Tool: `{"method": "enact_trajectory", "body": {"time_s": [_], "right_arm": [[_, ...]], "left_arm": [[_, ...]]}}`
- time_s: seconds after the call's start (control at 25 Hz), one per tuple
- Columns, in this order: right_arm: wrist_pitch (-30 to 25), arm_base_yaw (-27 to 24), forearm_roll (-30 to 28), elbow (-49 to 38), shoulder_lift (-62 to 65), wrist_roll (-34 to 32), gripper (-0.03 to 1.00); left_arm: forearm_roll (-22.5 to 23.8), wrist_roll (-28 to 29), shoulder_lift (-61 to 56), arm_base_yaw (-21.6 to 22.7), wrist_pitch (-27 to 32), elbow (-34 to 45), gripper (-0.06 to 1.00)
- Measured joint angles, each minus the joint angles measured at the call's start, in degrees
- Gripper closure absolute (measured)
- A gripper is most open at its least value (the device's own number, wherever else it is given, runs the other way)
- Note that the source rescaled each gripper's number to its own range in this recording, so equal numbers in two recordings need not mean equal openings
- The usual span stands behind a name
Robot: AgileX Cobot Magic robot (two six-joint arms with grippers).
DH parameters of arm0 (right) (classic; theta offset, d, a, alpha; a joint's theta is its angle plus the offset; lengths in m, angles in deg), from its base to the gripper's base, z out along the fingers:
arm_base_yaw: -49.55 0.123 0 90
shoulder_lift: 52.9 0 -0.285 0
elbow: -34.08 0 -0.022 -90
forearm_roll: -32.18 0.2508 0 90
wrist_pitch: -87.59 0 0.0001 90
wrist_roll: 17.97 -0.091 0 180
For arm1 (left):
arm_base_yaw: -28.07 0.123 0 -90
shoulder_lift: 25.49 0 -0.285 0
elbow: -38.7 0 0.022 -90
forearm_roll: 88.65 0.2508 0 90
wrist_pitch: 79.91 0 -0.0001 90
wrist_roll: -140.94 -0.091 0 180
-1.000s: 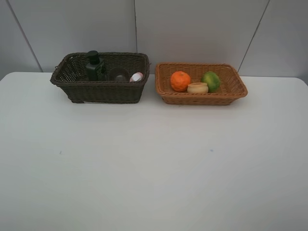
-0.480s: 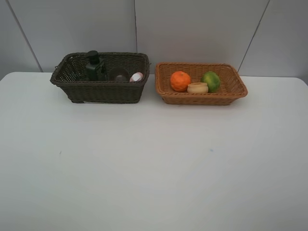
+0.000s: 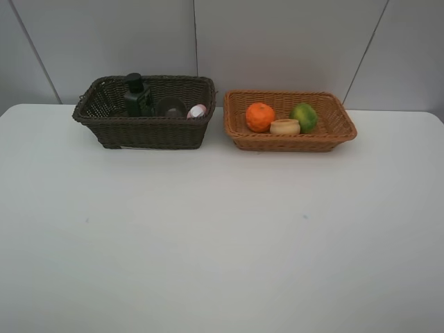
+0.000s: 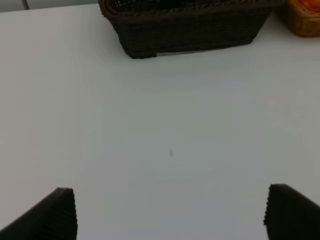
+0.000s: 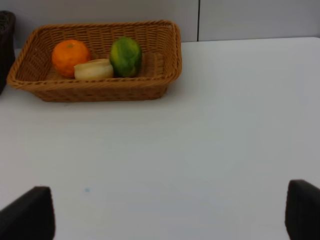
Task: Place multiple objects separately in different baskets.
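The dark brown basket (image 3: 149, 132) at the back left holds a dark green pump bottle (image 3: 137, 95), a dark mauve cup (image 3: 171, 107) and a pink white-capped bottle (image 3: 197, 111). Beside it, the light orange-brown basket (image 3: 291, 142) holds an orange (image 3: 260, 116), a pale yellow round fruit (image 3: 285, 127) and a green citrus (image 3: 304, 116). Neither arm appears in the exterior high view. My left gripper (image 4: 172, 215) is open and empty over bare table, well short of the dark basket (image 4: 190, 32). My right gripper (image 5: 165, 212) is open and empty, well short of the light basket (image 5: 95, 90).
A white table (image 3: 222, 236) spreads in front of both baskets, with a grey panelled wall (image 3: 277, 41) right behind them. The two baskets stand nearly touching at the table's back edge.
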Motion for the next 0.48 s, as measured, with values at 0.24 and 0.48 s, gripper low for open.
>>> {"method": "enact_trajectory", "body": {"time_s": [0.24,0.48], "right_arm": [[0.0,0.0,0.0,0.0,0.0,0.0,-0.03],[0.0,0.0,0.0,0.0,0.0,0.0,-0.03]], "left_arm": [[0.0,0.0,0.0,0.0,0.0,0.0,-0.03],[-0.8,0.0,0.0,0.1,0.0,0.0,-0.03]]}}
